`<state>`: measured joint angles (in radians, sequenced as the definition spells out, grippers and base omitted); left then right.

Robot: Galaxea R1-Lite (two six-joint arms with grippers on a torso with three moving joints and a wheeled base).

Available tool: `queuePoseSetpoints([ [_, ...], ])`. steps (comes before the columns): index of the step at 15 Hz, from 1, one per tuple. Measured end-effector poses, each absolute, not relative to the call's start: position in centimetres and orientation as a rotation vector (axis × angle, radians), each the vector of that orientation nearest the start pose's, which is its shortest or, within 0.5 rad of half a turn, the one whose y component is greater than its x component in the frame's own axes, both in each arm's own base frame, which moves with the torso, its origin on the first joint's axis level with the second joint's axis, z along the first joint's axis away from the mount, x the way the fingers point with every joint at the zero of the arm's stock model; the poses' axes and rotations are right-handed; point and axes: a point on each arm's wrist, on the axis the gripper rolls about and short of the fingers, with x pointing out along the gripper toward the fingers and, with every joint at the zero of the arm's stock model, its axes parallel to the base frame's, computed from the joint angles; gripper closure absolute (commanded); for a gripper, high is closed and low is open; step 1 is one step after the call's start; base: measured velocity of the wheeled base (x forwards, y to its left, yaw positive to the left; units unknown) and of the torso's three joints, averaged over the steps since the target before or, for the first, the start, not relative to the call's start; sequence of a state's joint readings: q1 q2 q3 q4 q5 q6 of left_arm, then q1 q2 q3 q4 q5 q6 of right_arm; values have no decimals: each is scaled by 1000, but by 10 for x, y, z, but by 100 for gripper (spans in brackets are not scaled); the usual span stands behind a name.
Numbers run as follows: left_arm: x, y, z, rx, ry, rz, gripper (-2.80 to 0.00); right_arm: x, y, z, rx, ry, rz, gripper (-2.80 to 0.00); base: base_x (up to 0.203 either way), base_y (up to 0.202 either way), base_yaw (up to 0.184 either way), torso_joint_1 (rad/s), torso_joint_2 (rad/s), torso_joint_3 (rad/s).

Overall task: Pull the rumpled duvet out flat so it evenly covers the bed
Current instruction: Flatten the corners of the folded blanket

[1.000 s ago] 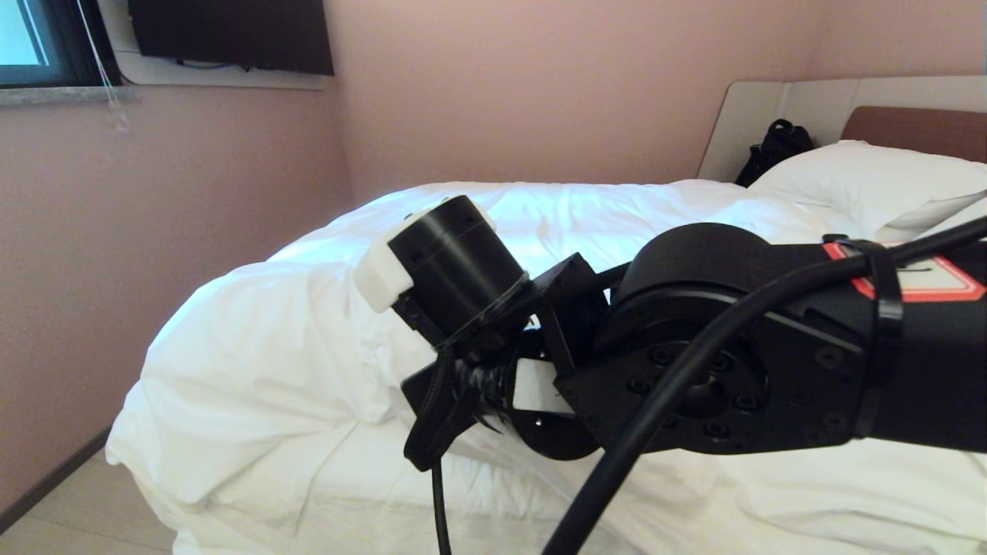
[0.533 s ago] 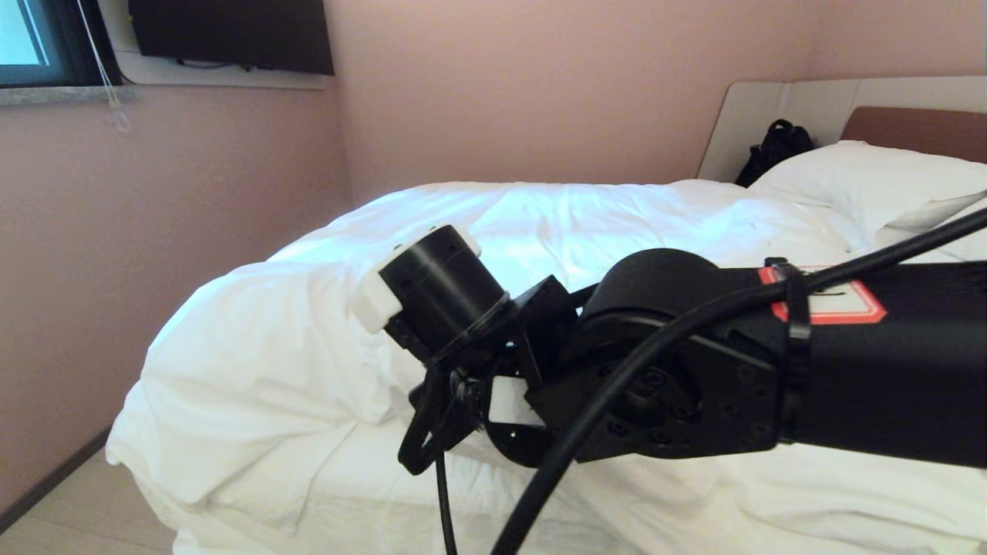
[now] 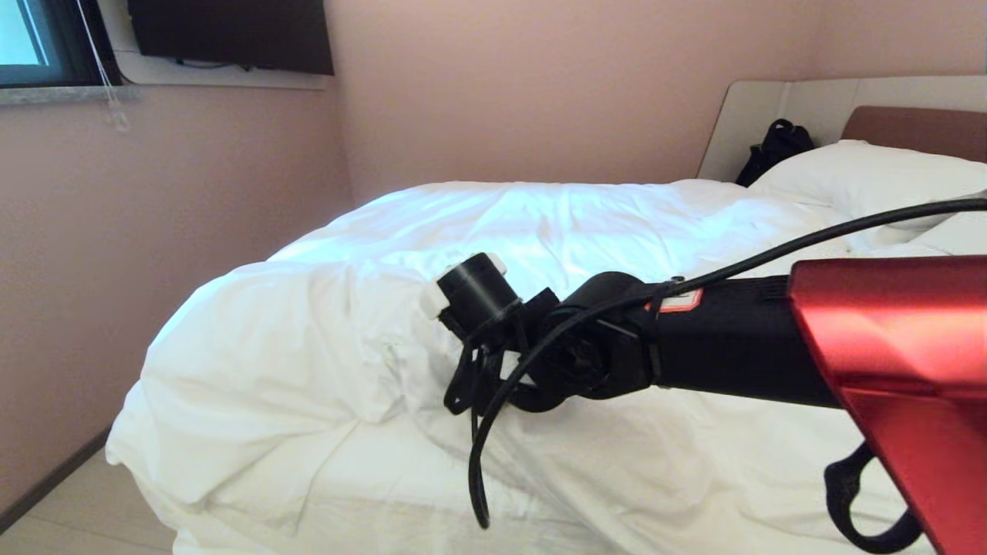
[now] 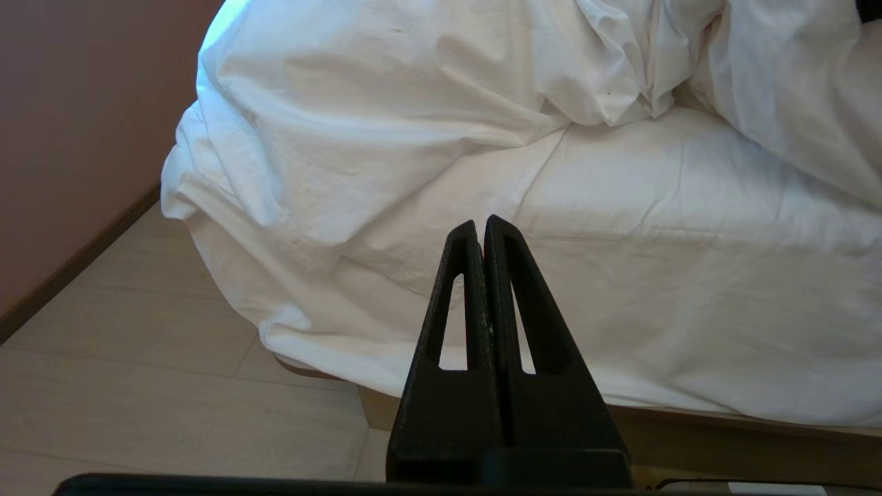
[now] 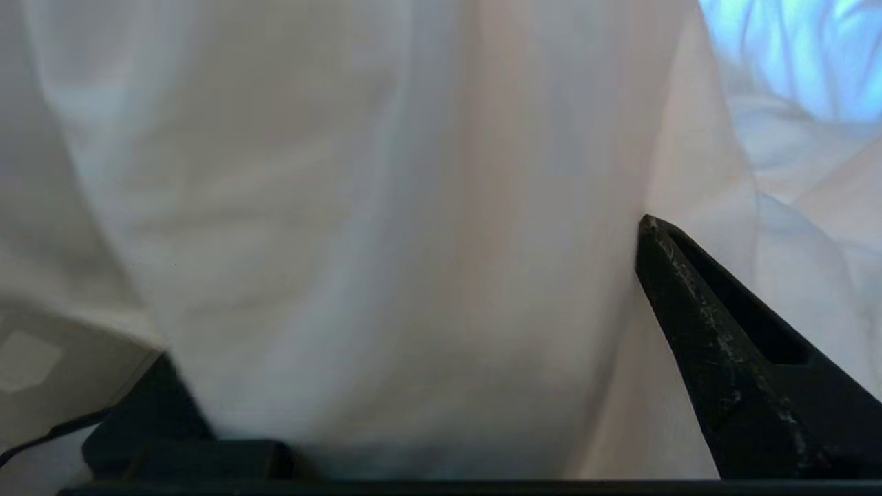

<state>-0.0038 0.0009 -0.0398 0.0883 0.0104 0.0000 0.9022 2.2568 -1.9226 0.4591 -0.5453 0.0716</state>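
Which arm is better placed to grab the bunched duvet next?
Right. The right gripper is open with a fold of the duvet between its fingers, while the left gripper is shut, off the bed's side.

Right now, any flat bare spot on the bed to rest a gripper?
Flat sheet along the near edge, below the bunched duvet, beside the right gripper. Floor between wall and bed is bare. Crowded: the pillow end.

I can read no words, brands or numbers anywhere here. My right arm (image 3: 717, 351) carries a small red-bordered white label (image 3: 682, 301) near the wrist, but whatever is printed on it is too small and too tilted to make out.
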Motion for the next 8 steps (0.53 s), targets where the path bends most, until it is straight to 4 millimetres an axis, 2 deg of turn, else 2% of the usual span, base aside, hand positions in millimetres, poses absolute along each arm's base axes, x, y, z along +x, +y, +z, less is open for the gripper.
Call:
queuePoseSetpoints([
  [4, -26, 0, 77, 0, 50, 6, 0, 319, 339, 145, -445, 651, 289, -280, 0, 0, 0, 0, 0, 0],
  [7, -26, 0, 77, 0, 50, 7, 0, 331, 336, 132, -426, 663, 271, -280, 0, 0, 0, 0, 0, 0],
  [8, -26, 0, 77, 0, 50, 6, 0, 332, 335, 129, -423, 669, 267, 0, 0, 0, 0, 0, 0, 0],
])
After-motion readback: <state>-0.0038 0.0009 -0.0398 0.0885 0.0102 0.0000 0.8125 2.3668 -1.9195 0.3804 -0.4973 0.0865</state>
